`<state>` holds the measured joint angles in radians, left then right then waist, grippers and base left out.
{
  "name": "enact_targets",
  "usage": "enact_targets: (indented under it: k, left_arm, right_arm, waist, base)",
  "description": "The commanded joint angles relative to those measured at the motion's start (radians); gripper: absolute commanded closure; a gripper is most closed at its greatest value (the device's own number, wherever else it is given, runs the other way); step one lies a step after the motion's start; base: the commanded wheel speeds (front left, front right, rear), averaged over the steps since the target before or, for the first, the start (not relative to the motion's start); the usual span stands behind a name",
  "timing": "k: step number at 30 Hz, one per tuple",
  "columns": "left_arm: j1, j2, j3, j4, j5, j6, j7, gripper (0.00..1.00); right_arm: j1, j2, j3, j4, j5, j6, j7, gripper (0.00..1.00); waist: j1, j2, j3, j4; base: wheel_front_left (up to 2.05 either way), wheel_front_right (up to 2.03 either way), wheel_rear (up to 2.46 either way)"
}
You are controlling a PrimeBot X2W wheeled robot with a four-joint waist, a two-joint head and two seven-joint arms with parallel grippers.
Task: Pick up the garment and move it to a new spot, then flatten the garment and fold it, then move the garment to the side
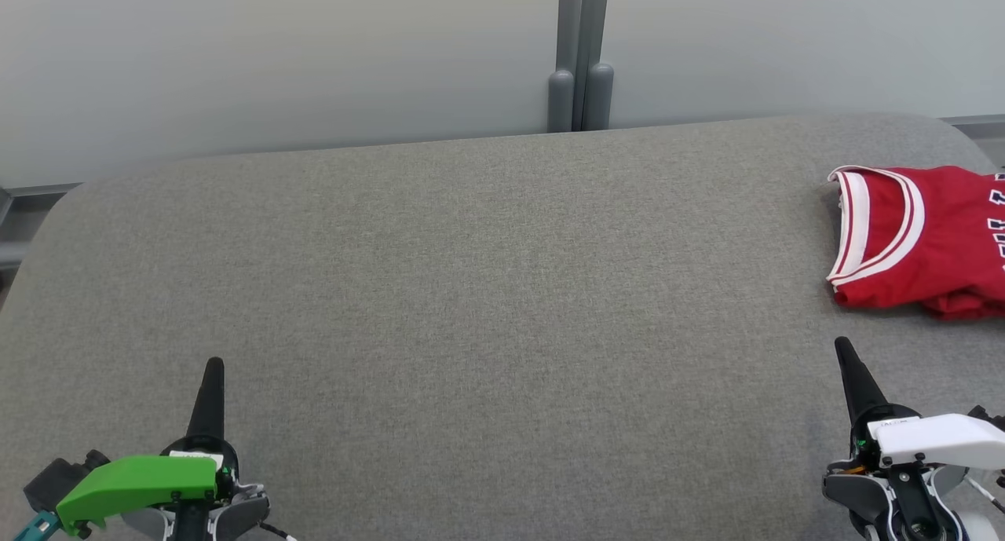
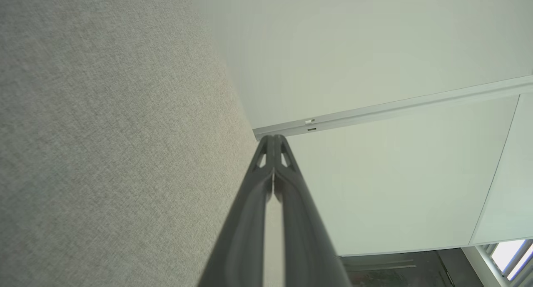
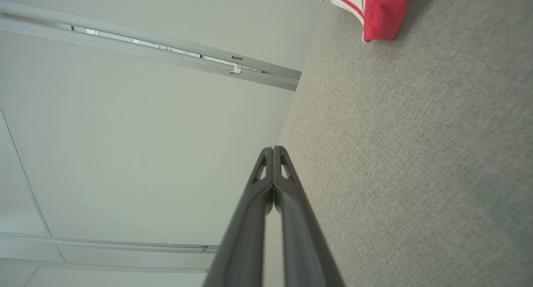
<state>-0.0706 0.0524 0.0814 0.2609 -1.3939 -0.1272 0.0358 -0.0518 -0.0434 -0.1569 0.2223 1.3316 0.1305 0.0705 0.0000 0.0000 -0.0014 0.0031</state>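
Note:
The garment (image 1: 919,239) is a red sleeveless jersey with white-and-red trim, lying folded at the far right of the grey padded surface (image 1: 487,305), partly cut off by the head view's right edge. A corner of the garment (image 3: 377,10) also shows at the top of the right wrist view. My right gripper (image 1: 843,346) is shut and empty, just below the garment and apart from it. My left gripper (image 1: 214,364) is shut and empty at the lower left, far from the garment. Both pairs of fingertips meet, as seen on the left gripper (image 2: 273,138) and the right gripper (image 3: 273,148) in the wrist views.
The grey surface has rounded back corners and ends at a pale panelled wall (image 1: 275,54). A grey vertical post (image 1: 581,62) stands behind its middle. Bare fabric stretches wide between the two grippers.

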Motion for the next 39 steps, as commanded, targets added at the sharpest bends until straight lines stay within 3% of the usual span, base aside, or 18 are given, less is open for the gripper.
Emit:
enact_targets:
  k: [1,32,39]
  left_arm:
    - [-0.018,0.002,0.004,-0.008,-0.019,-0.005,0.006,1.00]
    - [-0.045,-0.003,0.007,-0.020,-0.223,-0.006,0.060,1.00]
    - [-0.044,-0.002,0.007,-0.019,-0.222,-0.006,0.060,1.00]
  right_arm:
    - [-0.019,-0.006,0.001,-0.001,0.018,0.001,0.006,1.00]
    - [-0.057,-0.009,0.018,0.018,0.281,0.001,0.068,1.00]
    - [-0.056,-0.009,0.018,0.019,0.282,0.001,0.068,1.00]
  waist:
    - [0.0000,0.0000,0.000,0.000]
    - [0.0000,0.0000,0.004,-0.003]
    - [0.0000,0.0000,0.004,-0.003]
  base:
    - [0.00,0.00,0.00]
    - [0.00,0.00,0.00]
    - [0.00,0.00,0.00]
